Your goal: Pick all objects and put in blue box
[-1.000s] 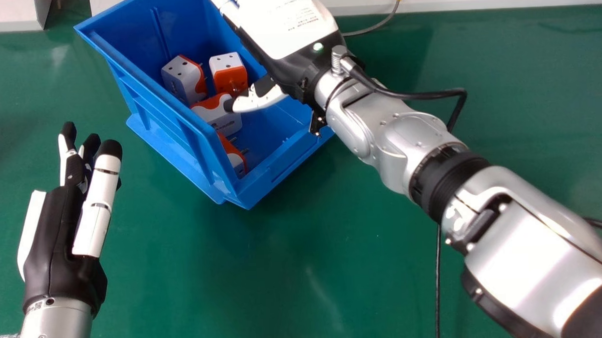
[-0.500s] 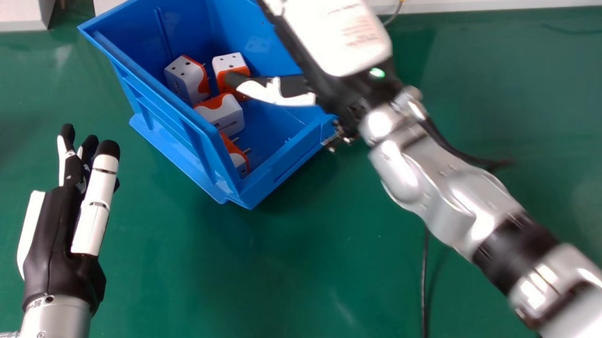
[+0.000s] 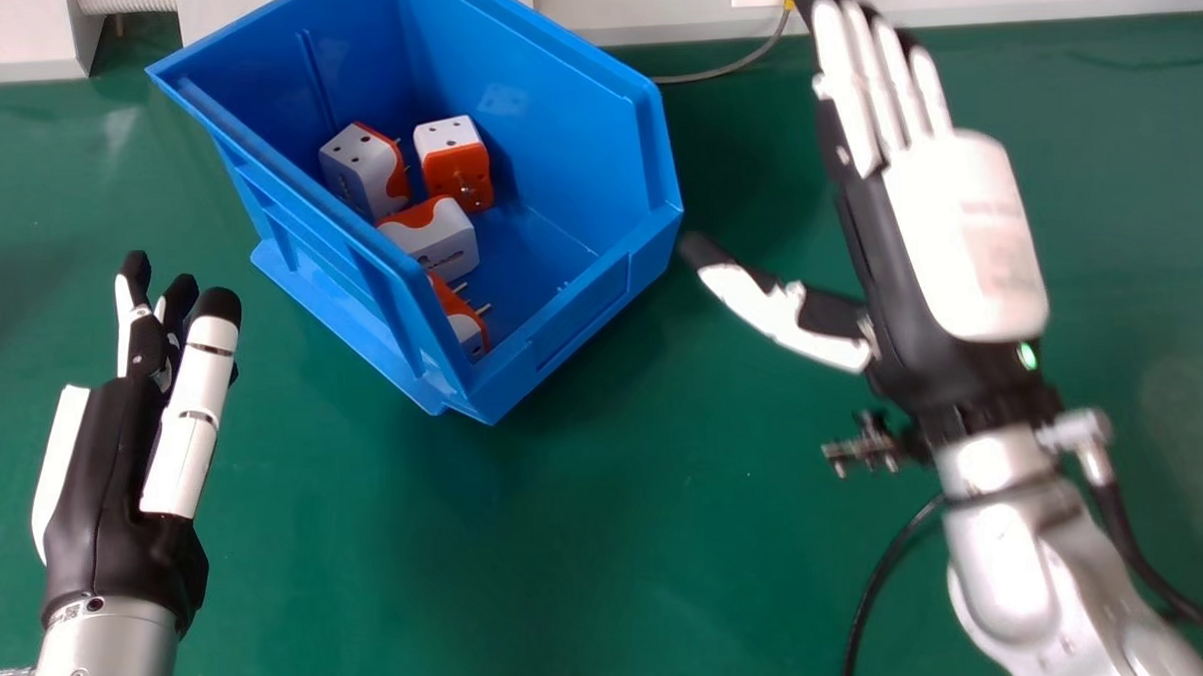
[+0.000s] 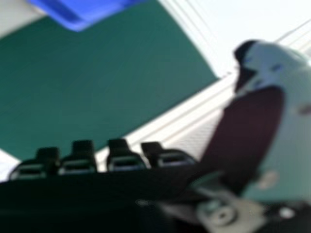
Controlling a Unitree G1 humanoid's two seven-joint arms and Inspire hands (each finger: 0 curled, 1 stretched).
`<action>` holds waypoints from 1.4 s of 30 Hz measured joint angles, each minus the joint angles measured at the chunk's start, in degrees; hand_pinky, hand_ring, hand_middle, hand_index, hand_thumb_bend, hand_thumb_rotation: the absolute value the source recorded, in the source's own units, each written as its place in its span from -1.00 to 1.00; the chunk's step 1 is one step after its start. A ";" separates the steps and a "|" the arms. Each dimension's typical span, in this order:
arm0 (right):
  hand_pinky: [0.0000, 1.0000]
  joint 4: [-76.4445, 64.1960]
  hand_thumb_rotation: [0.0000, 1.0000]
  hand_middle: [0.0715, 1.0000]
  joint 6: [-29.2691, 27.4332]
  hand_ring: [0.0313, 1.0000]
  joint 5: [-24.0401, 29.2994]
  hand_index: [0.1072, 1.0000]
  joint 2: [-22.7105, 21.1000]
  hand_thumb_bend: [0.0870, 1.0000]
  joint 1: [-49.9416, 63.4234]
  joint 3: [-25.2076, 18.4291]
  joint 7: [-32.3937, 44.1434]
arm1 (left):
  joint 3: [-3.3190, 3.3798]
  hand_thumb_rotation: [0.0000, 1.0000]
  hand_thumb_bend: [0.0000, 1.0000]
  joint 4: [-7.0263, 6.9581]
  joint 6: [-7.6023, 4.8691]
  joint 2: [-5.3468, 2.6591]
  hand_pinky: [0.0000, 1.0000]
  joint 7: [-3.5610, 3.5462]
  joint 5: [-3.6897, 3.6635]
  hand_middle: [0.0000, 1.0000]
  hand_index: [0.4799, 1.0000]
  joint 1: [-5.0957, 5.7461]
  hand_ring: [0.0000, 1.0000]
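Plug adapters (image 3: 445, 239), rounded plastic blocks, inside ribbed blue box (image 3: 586, 314); right hand (image 3: 963, 240) beside it, fingers straight, thumb wide.

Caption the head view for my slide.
Four plug adapters in the blue box; the right hand open, to the box's right.

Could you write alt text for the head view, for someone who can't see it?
Four orange-and-white plug adapters lie inside a blue box on a green table. The robot's open right hand is right of the box; its left hand is at the left.
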 measured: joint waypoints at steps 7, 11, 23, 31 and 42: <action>0.85 -2.72 0.31 1.00 0.52 1.00 8.97 1.00 3.01 -0.61 7.43 -3.49 5.06 | -0.33 0.66 -0.12 0.57 -2.02 0.13 0.90 -0.69 0.73 1.00 1.00 0.95 1.00; 0.86 -2.39 0.35 1.00 -0.73 1.00 15.37 1.00 4.56 -0.60 8.69 -5.37 8.40 | -0.40 0.66 -0.09 1.19 -3.01 0.15 0.90 -0.90 1.22 1.00 1.00 1.21 1.00; 0.97 -2.94 0.87 1.00 1.21 1.00 40.13 1.00 7.98 -0.46 11.39 -11.40 26.03 | -0.81 0.65 -0.02 2.73 -7.02 0.15 0.89 -1.03 2.36 1.00 1.00 3.73 1.00; 1.00 -5.40 0.98 1.00 2.29 1.00 44.20 1.00 7.98 -0.45 13.02 -14.10 31.11 | -1.26 0.65 0.03 3.24 -10.15 0.02 0.90 -1.05 2.90 1.00 1.00 5.85 1.00; 1.00 -6.52 1.00 1.00 0.50 1.00 45.11 1.00 6.67 -0.49 16.74 -17.99 36.66 | -1.56 0.64 0.07 5.26 -14.73 -0.86 0.89 -0.98 3.02 1.00 1.00 8.39 0.99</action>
